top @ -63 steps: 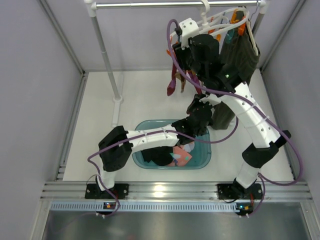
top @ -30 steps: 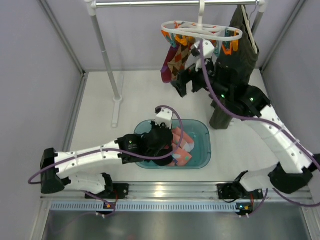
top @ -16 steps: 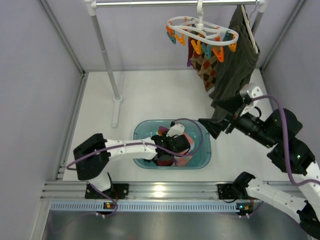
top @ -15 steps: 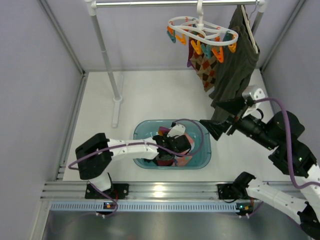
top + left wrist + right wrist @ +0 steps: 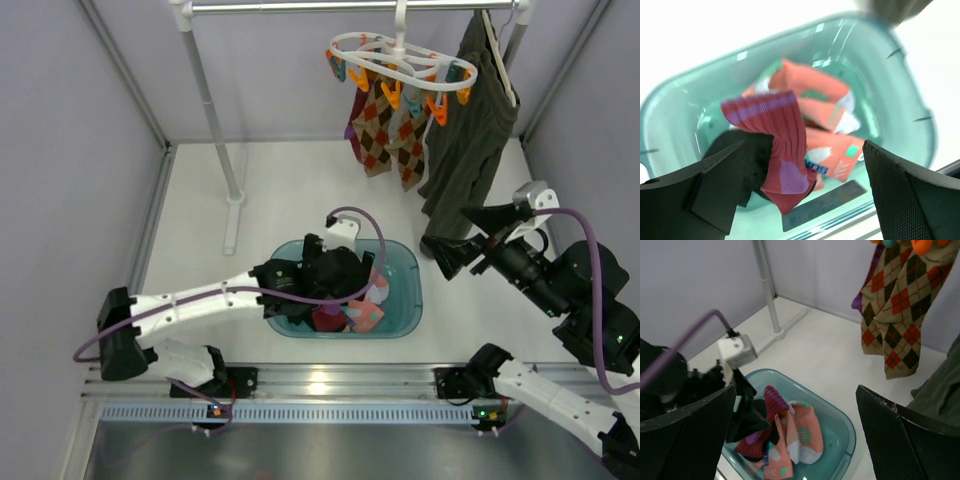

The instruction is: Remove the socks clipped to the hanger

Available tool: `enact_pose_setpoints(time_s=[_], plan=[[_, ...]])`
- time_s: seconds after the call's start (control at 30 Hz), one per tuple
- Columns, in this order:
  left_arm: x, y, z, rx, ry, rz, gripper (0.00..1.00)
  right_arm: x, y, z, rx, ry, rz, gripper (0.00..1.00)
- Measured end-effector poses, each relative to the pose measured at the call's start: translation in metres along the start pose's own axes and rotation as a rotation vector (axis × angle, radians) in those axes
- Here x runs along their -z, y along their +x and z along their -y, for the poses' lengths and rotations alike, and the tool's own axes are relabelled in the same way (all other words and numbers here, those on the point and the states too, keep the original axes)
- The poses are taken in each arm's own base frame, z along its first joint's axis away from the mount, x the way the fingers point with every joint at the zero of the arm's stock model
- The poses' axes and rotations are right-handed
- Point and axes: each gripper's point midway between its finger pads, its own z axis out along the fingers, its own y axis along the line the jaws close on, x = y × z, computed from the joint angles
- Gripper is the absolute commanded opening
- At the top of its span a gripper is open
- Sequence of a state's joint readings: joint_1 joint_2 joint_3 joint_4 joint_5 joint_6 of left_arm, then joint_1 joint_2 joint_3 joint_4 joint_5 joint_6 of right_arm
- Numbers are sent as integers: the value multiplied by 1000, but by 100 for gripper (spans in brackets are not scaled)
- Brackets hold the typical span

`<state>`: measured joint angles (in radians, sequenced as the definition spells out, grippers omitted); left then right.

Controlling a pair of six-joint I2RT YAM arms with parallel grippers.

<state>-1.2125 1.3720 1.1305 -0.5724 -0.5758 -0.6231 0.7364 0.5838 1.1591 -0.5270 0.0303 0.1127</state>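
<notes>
Our left fingers (image 5: pixel 710 190) gape wide over the basin (image 5: pixel 408 300), the red sock (image 5: pixel 782 135) loose inside, so we should lift straight clear and send our right fingers (image 5: pixel 685 435), also wide and empty, to the argyle socks (image 5: pixel 385 135) clipped on the hanger (image 5: pixel 400 52), which only the top view shows whole.

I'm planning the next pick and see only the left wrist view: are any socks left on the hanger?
Observer: Yes, argyle socks hang clipped to the hanger.
Operator: Where is the right gripper?
Observer: The right gripper is open and empty, to the right of the basin.
Operator: Anything close to those socks?
Observer: An olive garment hangs just right of them on the same rail.
</notes>
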Motion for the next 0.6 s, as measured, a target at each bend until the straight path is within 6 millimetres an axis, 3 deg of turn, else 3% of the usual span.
enact_pose_setpoints(time_s=[0.13,0.27,0.4,0.6], plan=[[29,-44,0,39,45,112,99,7,-1,14,-3,78,9,99],[36,-73,0,12,27,180,99,16,-5,23,-18,131,46,99],[18,-111,3,-3,85,256,98,23,0,22,-35,118,83,100],[-24,-192,-55,47,93,471,99,23,2,12,-36,58,96,99]])
